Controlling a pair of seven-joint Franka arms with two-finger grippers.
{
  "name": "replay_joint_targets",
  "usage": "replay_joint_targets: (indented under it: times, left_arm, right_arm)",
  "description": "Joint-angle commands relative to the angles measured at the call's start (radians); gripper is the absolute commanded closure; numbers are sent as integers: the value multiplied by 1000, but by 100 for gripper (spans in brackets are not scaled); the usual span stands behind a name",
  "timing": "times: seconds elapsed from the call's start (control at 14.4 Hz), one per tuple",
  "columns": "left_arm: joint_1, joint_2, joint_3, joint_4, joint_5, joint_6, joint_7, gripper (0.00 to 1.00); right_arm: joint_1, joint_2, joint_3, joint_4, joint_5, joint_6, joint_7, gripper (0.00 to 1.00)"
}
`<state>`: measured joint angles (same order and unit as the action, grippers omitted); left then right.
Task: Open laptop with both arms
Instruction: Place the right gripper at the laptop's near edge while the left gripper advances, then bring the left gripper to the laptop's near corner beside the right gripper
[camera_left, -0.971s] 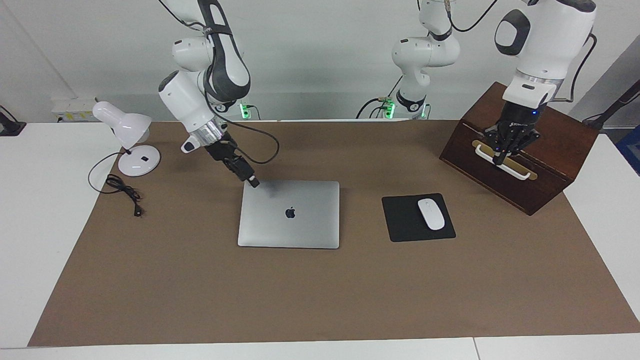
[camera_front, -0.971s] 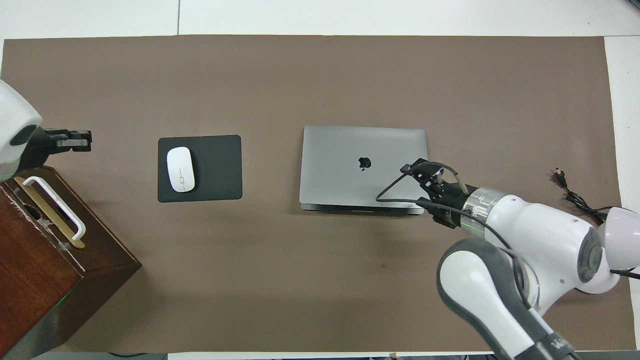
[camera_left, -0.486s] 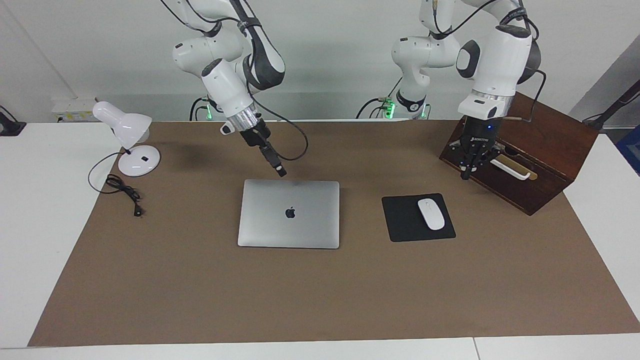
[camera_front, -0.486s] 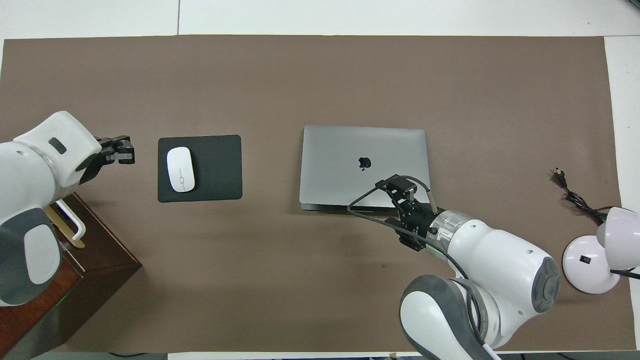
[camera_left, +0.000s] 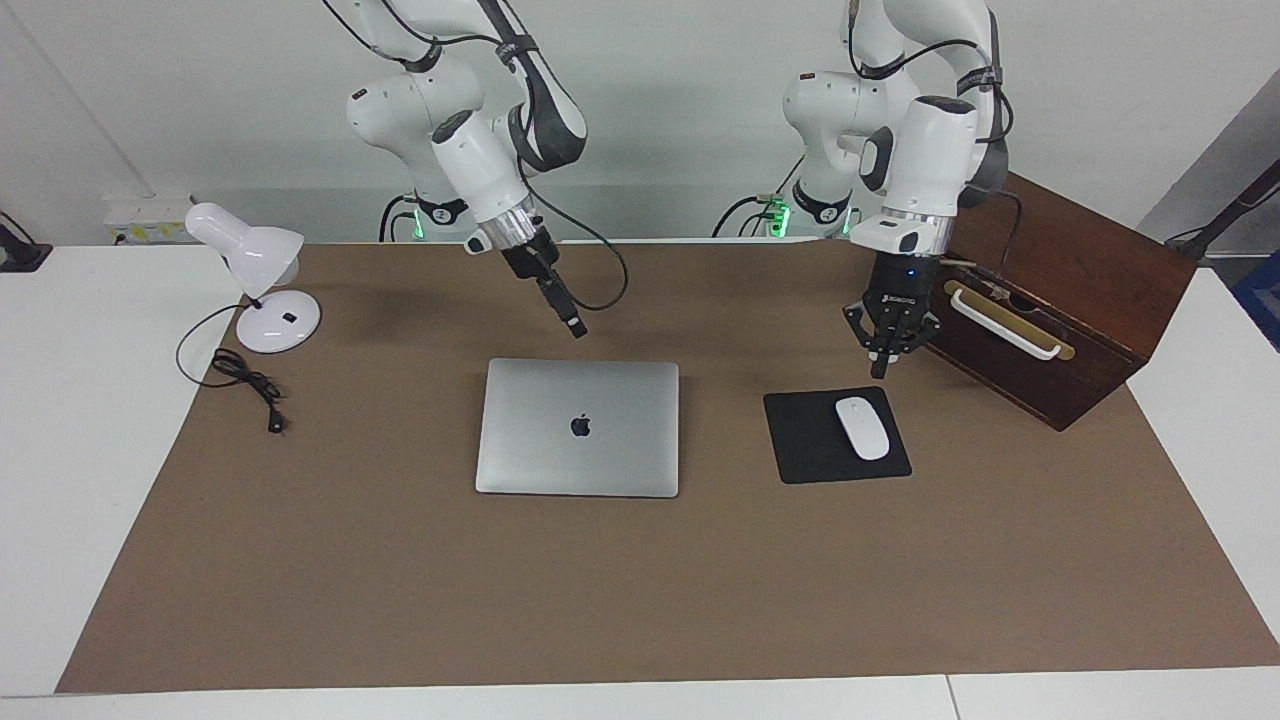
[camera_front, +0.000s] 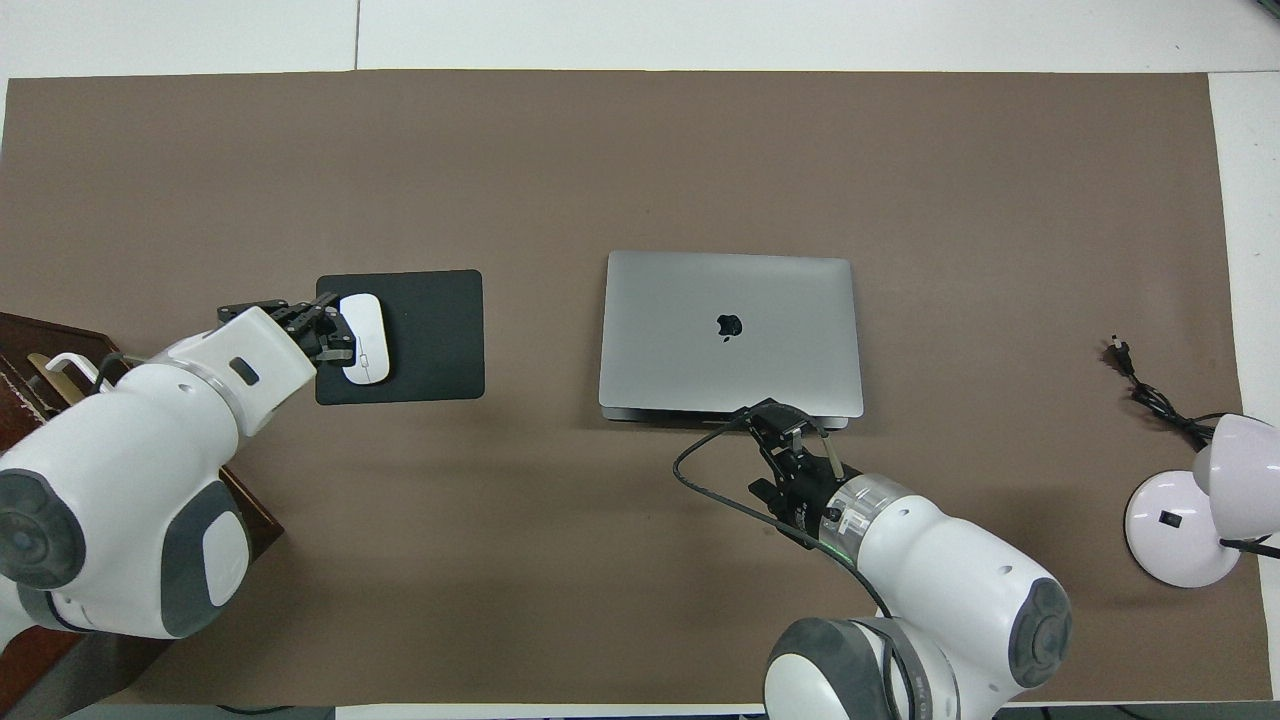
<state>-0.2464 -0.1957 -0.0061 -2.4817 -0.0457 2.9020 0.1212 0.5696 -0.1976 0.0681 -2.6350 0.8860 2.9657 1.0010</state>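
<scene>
Left claw (camera_left: 879, 371) shut – right claw (camera_left: 576, 329) raised.

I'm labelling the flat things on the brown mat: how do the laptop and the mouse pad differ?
The laptop is silver-grey with a dark logo; the mouse pad is black. The laptop is larger. Nothing lies on the laptop; a white mouse sits on the mouse pad. Both lie flat, side by side.

A plain brown mat (camera_left: 640, 600) is spread over the white tabletop (camera_left: 90, 480). A dark logo is borne by the thin silver-grey laptop (camera_left: 578, 427). A white mouse (camera_left: 862, 427) is set on a black pad (camera_left: 805, 440); a dark brown wooden box (camera_left: 1080, 300) is fitted with a white handle.
</scene>
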Motion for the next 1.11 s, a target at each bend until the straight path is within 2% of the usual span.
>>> replay_joint_targets:
  times: [0.0,0.21,0.42,0.83,0.97,1.04]
  left_arm:
    - [-51,19,15,-91,-13,159,29,100]
    - [-102,68,15,-117,-13,265,37,100]
    - [-157,130,15,-149,-13,387,40,100]
    - [-255,162,17,-204,-13,500,41,100]
    - [-289,224,17,-224,-13,601,43,100]
    - [-304,242,17,-224,-13,603,43,100]
  right_arm:
    - [-2,3,4,-16,33,45,-15,0]
    - [-10,78,4,-7,36,145,-93,0]
    - [-37,101,4,21,39,145,-120,0]
    - [-42,147,4,66,39,144,-151,0]
    - [-50,147,4,66,39,144,-166,0]
    - [-50,147,4,66,39,142,-173,0]
